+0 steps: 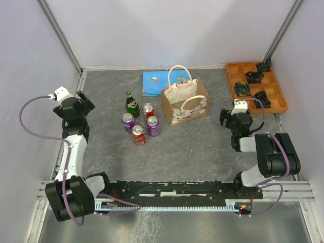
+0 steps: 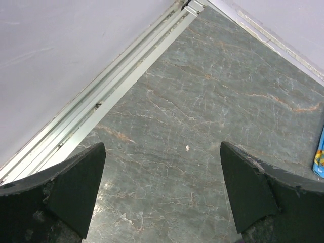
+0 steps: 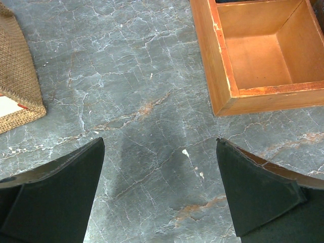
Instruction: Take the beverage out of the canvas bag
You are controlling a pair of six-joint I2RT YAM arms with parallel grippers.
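Bag (image 1: 185,103): standing upright and open at the back middle of the table (image 1: 202,147), with one white rope handle sticking up and the other leaning over the front.
Inside the bag: the walls hide most of it from the top camera, so we honestly can't tell what's in there.
Left gripper (image 2: 162,152): jaws spread wide with nothing between them. It hangs over bare table near the left wall, well apart from the bag.
Right gripper (image 3: 159,144): also wide open and holding nothing. It sits over the table between the bag and the tray (image 3: 223,66), touching neither.
Drinks outside: a green bottle (image 1: 132,105) and four cans (image 1: 138,134) are bunched together just left of the bag.
Book (image 1: 154,83): blue and lying flat, behind the bag on its left.
Tray: wooden, in the far right corner, with dark bits in the far compartments that we can't make out.
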